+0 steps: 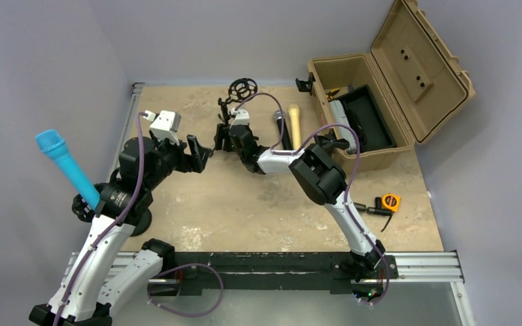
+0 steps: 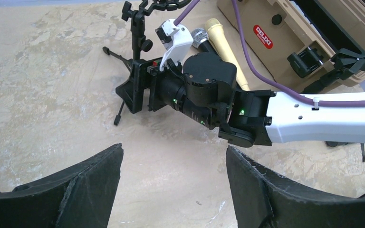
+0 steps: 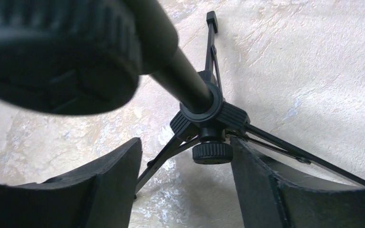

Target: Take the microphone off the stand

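A blue microphone (image 1: 61, 159) sits tilted in a black stand (image 1: 85, 204) at the far left; my left arm hides most of that stand. My left gripper (image 1: 200, 153) is open and empty above the table's left part, well right of the blue microphone; its open jaws (image 2: 173, 161) show over bare table. My right gripper (image 1: 221, 139) is open, low at a small black tripod stand (image 1: 242, 88) with an empty ring mount. Its jaws (image 3: 185, 161) straddle the tripod's hub (image 3: 204, 111) and knob (image 3: 212, 152).
A gold microphone (image 1: 294, 125) and a silver-headed black microphone (image 1: 280, 125) lie behind the right arm. An open tan case (image 1: 360, 115) stands at the back right. An orange tape measure (image 1: 391, 202) lies at the right. Walls close in on the left and back.
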`<move>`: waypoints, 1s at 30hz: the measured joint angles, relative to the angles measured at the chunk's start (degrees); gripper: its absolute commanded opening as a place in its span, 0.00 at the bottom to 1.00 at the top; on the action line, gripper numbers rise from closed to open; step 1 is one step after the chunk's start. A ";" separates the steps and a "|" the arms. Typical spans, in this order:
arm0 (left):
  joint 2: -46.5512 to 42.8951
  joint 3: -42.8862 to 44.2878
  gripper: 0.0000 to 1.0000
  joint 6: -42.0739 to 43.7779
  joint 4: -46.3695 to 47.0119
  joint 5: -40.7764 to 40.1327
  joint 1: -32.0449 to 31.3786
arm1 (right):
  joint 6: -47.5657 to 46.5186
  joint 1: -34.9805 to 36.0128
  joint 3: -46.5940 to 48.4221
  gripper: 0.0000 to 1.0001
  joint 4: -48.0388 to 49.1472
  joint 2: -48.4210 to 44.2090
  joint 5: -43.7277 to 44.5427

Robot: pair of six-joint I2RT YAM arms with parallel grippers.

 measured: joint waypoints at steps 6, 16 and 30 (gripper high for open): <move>-0.20 -0.85 0.79 0.04 1.27 0.04 0.00 | -1.53 0.26 -9.20 0.84 2.91 -5.38 -0.85; -1.90 4.79 0.79 -4.81 -4.48 6.99 0.00 | -2.93 5.81 -20.61 0.92 7.67 -20.22 -3.93; -7.80 40.81 0.84 -0.81 -34.82 -19.71 0.00 | -3.39 8.72 -26.32 0.92 12.46 -27.56 -9.49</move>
